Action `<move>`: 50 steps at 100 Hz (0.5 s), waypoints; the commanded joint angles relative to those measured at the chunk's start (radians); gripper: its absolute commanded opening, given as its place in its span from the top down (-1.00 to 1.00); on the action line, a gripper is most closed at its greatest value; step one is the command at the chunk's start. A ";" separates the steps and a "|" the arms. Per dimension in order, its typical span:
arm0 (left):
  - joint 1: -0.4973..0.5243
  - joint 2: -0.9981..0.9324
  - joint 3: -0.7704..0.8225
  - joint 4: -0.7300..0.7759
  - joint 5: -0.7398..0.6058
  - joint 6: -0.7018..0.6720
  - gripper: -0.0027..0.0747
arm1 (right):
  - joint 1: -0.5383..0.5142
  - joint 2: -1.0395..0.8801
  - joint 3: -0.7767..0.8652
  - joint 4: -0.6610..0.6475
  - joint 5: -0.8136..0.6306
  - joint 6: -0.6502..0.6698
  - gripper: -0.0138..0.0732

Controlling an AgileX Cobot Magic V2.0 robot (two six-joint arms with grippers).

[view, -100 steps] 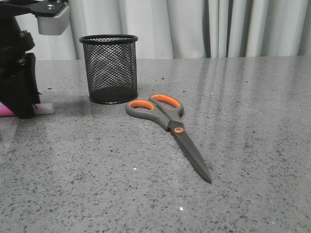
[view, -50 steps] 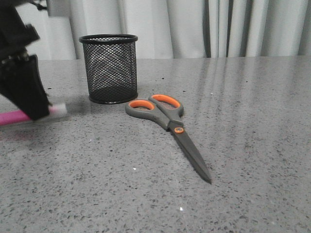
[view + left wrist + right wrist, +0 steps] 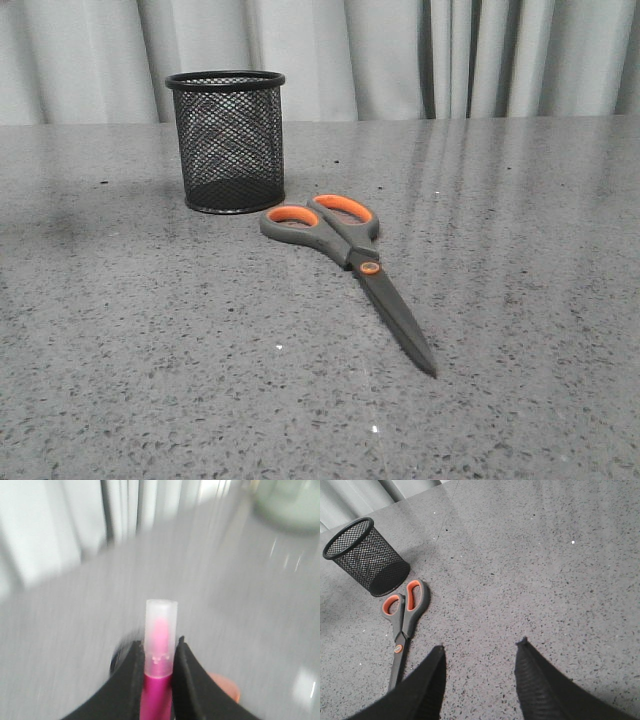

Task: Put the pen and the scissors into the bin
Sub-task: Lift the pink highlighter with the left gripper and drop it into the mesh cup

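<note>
Nearest on the grey speckled surface (image 3: pixel 150 380) lie the scissors (image 3: pixel 350 255), flat and closed, blade tip pointing toward the near right, grey-and-orange handles at the far end just beside the bin (image 3: pixel 226 140) but apart from it. They look stiff and fairly heavy for their size, with smooth blades that could slide between pads; the sounder hold is probably across the thick part by the orange pivot or at the handle necks, where there is some body to pinch. Being longer than the bin is tall, they will likely stand out of it and lean on the rim.

The bin stands upright at the far left, light wire mesh, apt to tip if knocked.

The right gripper (image 3: pixel 479 667) hangs above the surface, jaws spread and empty. The left gripper (image 3: pixel 156 665) is out of the front view; its jaws are clamped on the pen (image 3: pixel 159 652) just below the whitish cap. The pen is slim, light, hard and slick, so it may swivel in that pinch.
</note>
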 commanded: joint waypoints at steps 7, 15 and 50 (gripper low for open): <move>-0.023 -0.018 -0.023 -0.428 -0.022 0.197 0.98 | -0.001 0.014 -0.036 0.013 -0.076 -0.011 0.02; -0.055 0.009 -0.023 -0.503 -0.022 0.269 0.98 | -0.001 0.014 -0.036 0.013 -0.086 -0.011 0.02; -0.209 0.212 -0.026 -0.601 -0.022 0.489 0.98 | -0.001 0.014 -0.036 0.013 -0.123 -0.011 0.02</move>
